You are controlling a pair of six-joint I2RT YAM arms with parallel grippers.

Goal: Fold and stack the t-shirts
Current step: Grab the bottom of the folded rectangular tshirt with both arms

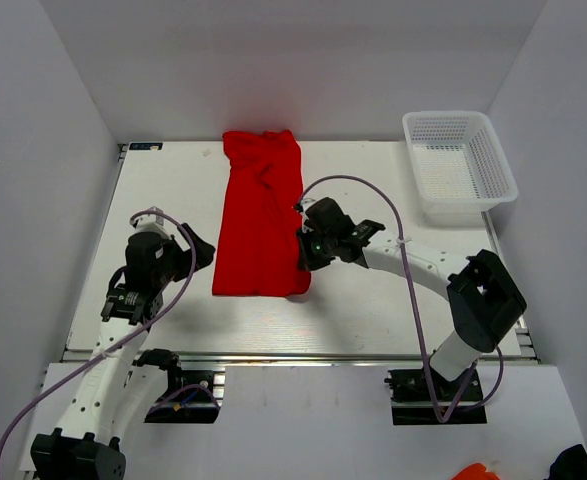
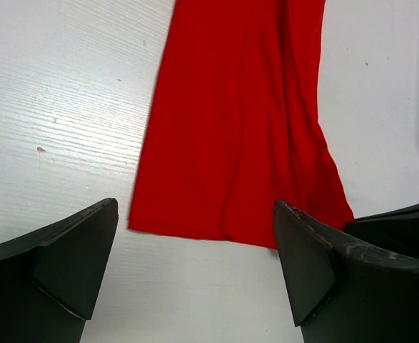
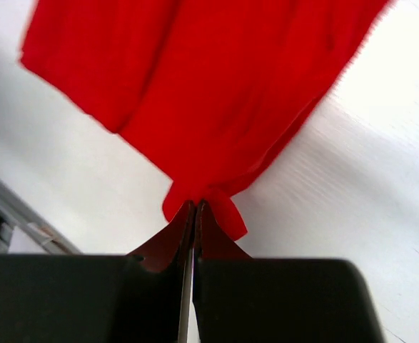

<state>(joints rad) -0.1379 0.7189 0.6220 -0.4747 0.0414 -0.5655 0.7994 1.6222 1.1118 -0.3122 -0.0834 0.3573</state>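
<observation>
The red t-shirt lies folded into a long narrow strip on the white table, running from the back edge toward the front. My right gripper is shut on the shirt's right edge near its front corner; the right wrist view shows the cloth pinched and lifted at the fingertips. My left gripper is open and empty, just left of the shirt's front left corner. In the left wrist view the shirt's front hem lies ahead of my spread fingers.
A white mesh basket stands at the back right corner of the table. Grey walls close in the table on the left, back and right. The table's metal rail runs along the front edge.
</observation>
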